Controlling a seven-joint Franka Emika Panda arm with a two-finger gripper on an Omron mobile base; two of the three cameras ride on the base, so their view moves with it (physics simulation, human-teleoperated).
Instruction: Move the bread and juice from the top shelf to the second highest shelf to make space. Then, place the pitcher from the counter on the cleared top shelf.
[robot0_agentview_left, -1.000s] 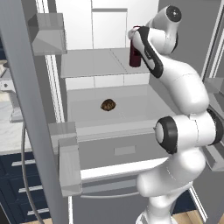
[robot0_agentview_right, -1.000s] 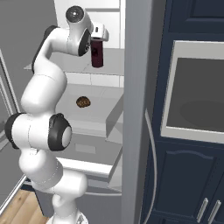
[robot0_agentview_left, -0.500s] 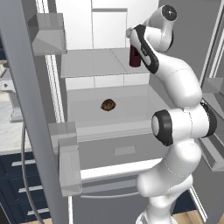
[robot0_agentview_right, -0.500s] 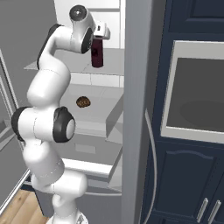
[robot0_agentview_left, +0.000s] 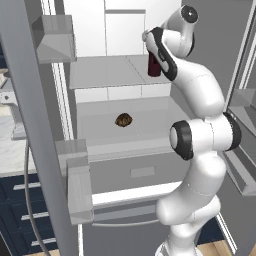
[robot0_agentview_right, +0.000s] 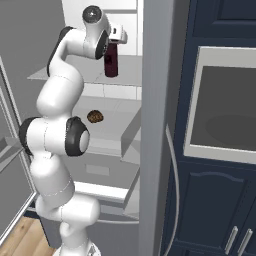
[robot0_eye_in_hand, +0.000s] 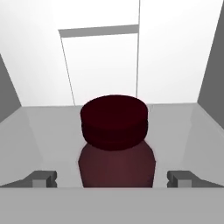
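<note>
The juice (robot0_agentview_left: 154, 65), a slim dark maroon bottle, stands upright at the right of the top shelf (robot0_agentview_left: 100, 72). My gripper (robot0_agentview_left: 150, 37) hangs open just above and in front of its cap. In the hand view the cap (robot0_eye_in_hand: 114, 120) sits centred, and the fingertips (robot0_eye_in_hand: 41, 178) stand wide on either side of the bottle without touching it. The right base view shows the juice (robot0_agentview_right: 111, 62) under my gripper (robot0_agentview_right: 118, 38). The bread (robot0_agentview_left: 123, 120), a small brown lumpy loaf, lies on the second highest shelf (robot0_agentview_left: 155, 112). The pitcher is out of view.
The open fridge door (robot0_agentview_left: 35, 130) with its grey bins (robot0_agentview_left: 77, 185) stands at the left. A strip of the counter (robot0_agentview_left: 10, 150) shows beyond it. Right of the fridge, navy cabinets hold a built-in oven (robot0_agentview_right: 225, 105). A drawer front (robot0_agentview_left: 142, 172) sits below the shelves.
The arm's upper links have swung more upright and the hand has crept slightly closer over the bottle. Juice and bread have stayed where they were.
</note>
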